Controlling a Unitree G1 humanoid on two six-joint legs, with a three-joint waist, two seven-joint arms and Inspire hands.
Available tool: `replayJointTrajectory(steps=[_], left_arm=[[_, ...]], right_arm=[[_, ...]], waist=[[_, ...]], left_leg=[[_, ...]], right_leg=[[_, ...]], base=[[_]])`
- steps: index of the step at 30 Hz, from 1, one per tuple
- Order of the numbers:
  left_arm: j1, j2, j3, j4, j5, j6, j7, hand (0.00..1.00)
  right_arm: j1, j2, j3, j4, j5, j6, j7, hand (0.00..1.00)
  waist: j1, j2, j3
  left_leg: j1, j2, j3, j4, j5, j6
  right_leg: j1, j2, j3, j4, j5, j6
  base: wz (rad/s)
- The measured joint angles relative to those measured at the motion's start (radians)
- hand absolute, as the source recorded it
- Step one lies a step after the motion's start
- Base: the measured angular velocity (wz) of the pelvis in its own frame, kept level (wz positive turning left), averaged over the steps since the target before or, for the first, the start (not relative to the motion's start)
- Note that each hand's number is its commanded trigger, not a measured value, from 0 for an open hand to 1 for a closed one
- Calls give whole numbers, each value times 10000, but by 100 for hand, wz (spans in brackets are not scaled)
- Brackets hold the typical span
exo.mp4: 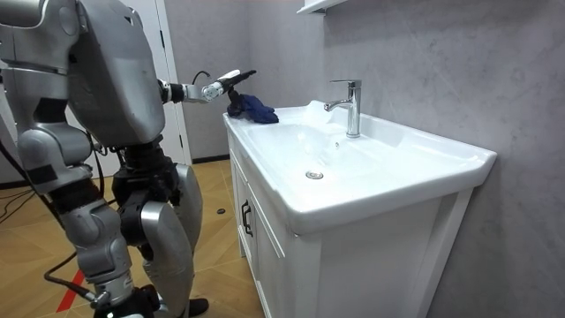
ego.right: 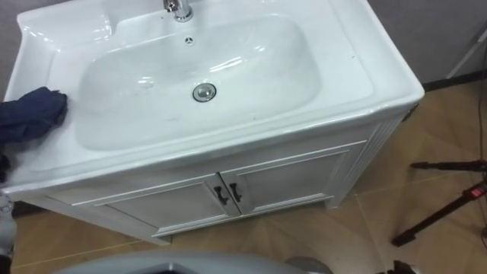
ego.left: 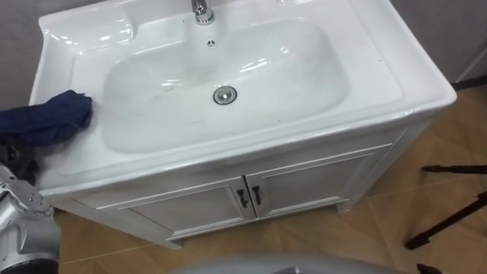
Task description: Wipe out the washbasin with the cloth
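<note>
The basin (ego.left: 365,68) is sitting as a white rectangle with its long axis running from the robot's left to its right, the rounded bowl following that same line. The drain (ego.left: 224,94) is showing at the middle of the bowl, and the overflow hole (ego.left: 211,43) is sitting in the bowl's far wall. Just behind that hole, the tap (ego.left: 202,11) is rising from the back rim, its spout pointing toward the robot. A dark blue cloth (ego.left: 49,118) is lying bunched on the basin's left rim, its outer part hanging past the left edge. The left hand (exo.mp4: 225,86) is reaching over that end of the basin, right at the cloth, though I cannot tell whether it is grasping the cloth or released. The right hand (exo.mp4: 117,299) is hanging low at the robot's side, well back from the basin. Beneath the basin, a white cabinet (ego.left: 304,186) is showing two doors with dark handles (ego.left: 249,198) at the middle. Black tripod legs (ego.left: 449,217) are standing on the wooden floor (ego.left: 342,236) to the basin's right.
</note>
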Motion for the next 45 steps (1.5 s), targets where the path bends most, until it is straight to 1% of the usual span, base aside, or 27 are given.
replayJointTrajectory(steps=[5, 6, 9, 13, 16, 17, 19, 24, 25, 27, 30, 34, 37, 45], left_arm=[[-3, 1, -1, -51, -110, -74, 56, 0], [-5, 1, -1, -53, -428, -147, 97, 0], [-6, 1, -3, -65, -1147, -284, 264, 0], [-16, 1, -9, -66, -2012, -305, 432, 0], [-88, 0, -22, -66, -3107, -365, 478, 0], [-89, 0, -29, -66, -3321, -397, 477, 0], [-91, 0, -38, -120, -3952, -504, 475, 0], [-90, 0, -60, -599, -4964, -622, 469, 0], [-91, 0, -67, -641, -5064, -628, 466, 0], [-94, 0, -119, -663, -5158, -773, 456, 0], [-124, 0, -295, -690, -5487, -794, 383, 0], [-126, 0, -527, -818, -5540, -795, 232, 0], [-135, 0, -580, -860, -5543, -986, 111, 0], [-135, 0, -836, -981, -5544, -998, -363, 0]], right_arm=[[21, 3, 3, 2, 26, -5, -8, 0], [12, 4, 4, 3, 45, -18, -8, 0], [-3, 9, 4, 11, 107, -99, -13, 0], [-35, 56, 6, 7, 116, -99, -32, 0], [-159, 65, 24, 11, 115, -114, -149, 0], [-184, 65, 55, 13, 117, -127, -162, 0], [-255, 90, 125, 19, 168, -301, -217, 0], [-262, 102, 144, 18, 470, -441, -220, 0], [-261, 102, 145, 18, 493, -449, -220, 0], [-259, 103, 160, 19, 541, -490, -219, 0], [-264, 106, 163, 63, 659, -540, -217, 0], [-258, 107, 162, 113, 831, -600, -215, 0], [-243, 106, 162, 126, 838, -670, -211, 0], [-218, 129, 169, 137, 832, -671, -205, 0]], waist=[[-55, 3, 30], [-69, -22, 53], [-141, -30, 57], [-159, -104, 57], [-165, -172, 75], [-174, -183, 77], [-243, -198, 80], [-263, -261, 115], [-266, -260, 114], [-276, -240, 105], [-294, -169, 89], [-303, -82, 95], [-315, -26, 94], [-450, -46, 107]], left_leg=[[-17, -4, 0, -2, 1, 3], [-24, -4, 0, -5, 1, 3], [-48, -3, 0, -10, 1, 3], [-44, -4, -2, -9, 1, 3], [-40, -5, -10, -8, 1, 3], [-36, -7, -16, -9, 1, 3], [-32, -8, -88, -7, 1, 3], [-49, -8, -123, -5, 1, 3], [-48, -8, -123, -5, 1, 3], [-56, -11, -123, -6, 1, 3], [-61, -16, -128, -5, 1, 3], [-57, -16, -133, -5, 1, 3], [-48, -16, -134, -6, 1, 3], [-47, -17, -127, -7, 1, 3]], right_leg=[[-18, -10, 16, -4, 1, 1], [-19, -12, 14, -8, 1, 2], [-35, -11, -4, -14, -5, 5], [-31, -3, -10, -1, -38, -2], [-14, 39, -34, -9, -42, -4], [-9, 40, -36, -10, -42, -4], [13, 40, -65, -20, -42, -5], [-5, 34, -48, -17, -48, -8], [-6, 35, -49, -17, -48, -8], [-20, 38, -50, -15, -47, -7], [-21, 43, -38, -24, -47, -7], [-21, 43, -27, -26, -47, -7], [-21, 43, -23, -19, -48, -8], [-5, 51, -8, -10, -48, -7]], base=[[0], [0], [0], [0], [0], [0], [5], [3], [-3], [-2], [0], [0], [0], [0]])
